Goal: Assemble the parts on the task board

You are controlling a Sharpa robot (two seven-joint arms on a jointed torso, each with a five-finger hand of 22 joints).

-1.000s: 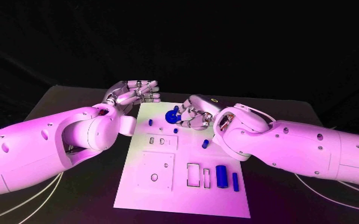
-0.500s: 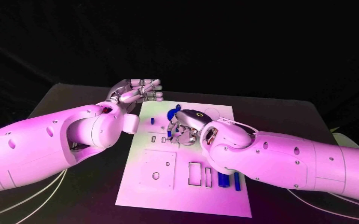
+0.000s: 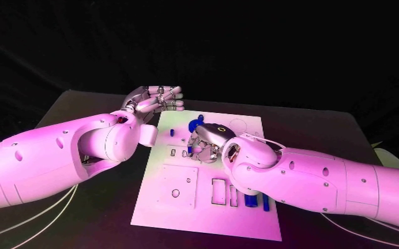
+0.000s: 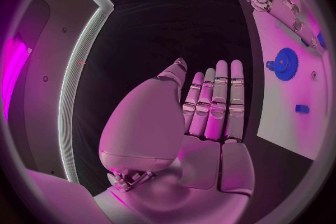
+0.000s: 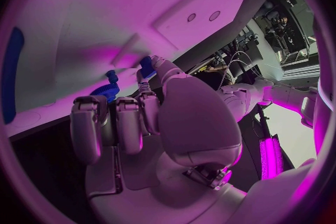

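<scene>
The right hand (image 3: 205,144) has swung from the white plastic task board's (image 3: 166,208) far part toward the front left, pinching a small blue part (image 5: 147,67) beside the blue gear (image 3: 195,124); insertion looks near. The left hand (image 3: 155,100) idles, fingers apart.

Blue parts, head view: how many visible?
5: gear at the task board's far end; peg left of it; piece by the right hand; cylinder and bar near the front, partly behind the right arm. More may be hidden.
</scene>
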